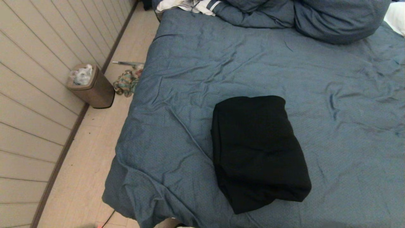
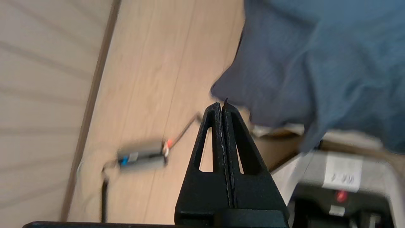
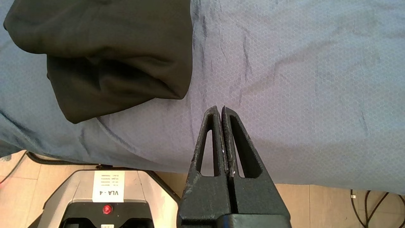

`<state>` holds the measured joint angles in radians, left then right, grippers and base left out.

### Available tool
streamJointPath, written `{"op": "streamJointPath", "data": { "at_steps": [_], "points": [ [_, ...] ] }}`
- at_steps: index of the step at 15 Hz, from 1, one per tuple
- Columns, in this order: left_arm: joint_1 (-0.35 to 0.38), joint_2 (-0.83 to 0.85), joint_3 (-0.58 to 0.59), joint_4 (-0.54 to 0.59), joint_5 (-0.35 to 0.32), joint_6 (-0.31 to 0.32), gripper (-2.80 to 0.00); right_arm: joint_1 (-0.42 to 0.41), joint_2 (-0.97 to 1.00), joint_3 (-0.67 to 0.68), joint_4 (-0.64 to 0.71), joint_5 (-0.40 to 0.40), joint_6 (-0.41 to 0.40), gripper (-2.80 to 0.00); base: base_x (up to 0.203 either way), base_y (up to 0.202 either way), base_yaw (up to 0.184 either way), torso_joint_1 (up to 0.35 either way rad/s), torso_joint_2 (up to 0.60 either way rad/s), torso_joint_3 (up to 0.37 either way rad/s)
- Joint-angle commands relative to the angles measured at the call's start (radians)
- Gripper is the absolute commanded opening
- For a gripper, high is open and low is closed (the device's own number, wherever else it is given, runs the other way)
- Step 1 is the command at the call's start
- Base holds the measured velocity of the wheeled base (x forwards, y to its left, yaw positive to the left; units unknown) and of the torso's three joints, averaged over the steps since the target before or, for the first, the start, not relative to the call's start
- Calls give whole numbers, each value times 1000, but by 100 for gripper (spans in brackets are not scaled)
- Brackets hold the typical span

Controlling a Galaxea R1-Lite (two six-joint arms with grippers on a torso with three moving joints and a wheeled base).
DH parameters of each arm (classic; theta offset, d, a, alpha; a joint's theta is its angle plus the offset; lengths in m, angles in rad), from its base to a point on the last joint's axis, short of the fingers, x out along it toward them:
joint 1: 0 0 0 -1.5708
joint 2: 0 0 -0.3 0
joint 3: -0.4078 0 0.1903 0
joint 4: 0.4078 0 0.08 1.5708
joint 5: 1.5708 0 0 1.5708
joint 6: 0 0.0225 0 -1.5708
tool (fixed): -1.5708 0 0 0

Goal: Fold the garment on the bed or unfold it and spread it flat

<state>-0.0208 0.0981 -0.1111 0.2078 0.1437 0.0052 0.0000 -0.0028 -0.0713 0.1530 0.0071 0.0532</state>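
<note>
The black garment [image 1: 258, 152] lies folded into a thick rectangular bundle on the slate-blue bed [image 1: 221, 69], near its front edge. Neither arm shows in the head view. In the right wrist view the garment [image 3: 104, 53] lies apart from my right gripper [image 3: 220, 107], which is shut and empty, hovering over the bed's front edge [image 3: 300, 95]. In the left wrist view my left gripper [image 2: 221, 104] is shut and empty, held off the bed's front left corner [image 2: 284, 72] above the floor.
Blue pillows [image 1: 338, 19] and a white striped cloth [image 1: 196, 5] lie at the head of the bed. A brown bin [image 1: 91, 85] and crumpled cloth [image 1: 126, 83] sit on the floor by the wall. The robot base [image 3: 104, 199] and cables [image 3: 370, 199] are below the bed's front edge.
</note>
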Motion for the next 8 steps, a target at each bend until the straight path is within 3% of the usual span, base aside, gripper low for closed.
{"op": "streamJointPath", "data": {
  "at_steps": [1,4,8],
  "points": [
    [14,-99,-7,9,-70,-7,-280,-1,-6,2,4,-3,1,-280,0,0,0,0,0,0],
    [18,-97,1,10,-176,-50,-280,-2,-6,15,-29,-21,11,-280,0,0,0,0,0,0],
    [18,-95,61,-61,-126,13,-280,-2,-5,18,-41,-30,13,-280,0,0,0,0,0,0]
  ]
}}
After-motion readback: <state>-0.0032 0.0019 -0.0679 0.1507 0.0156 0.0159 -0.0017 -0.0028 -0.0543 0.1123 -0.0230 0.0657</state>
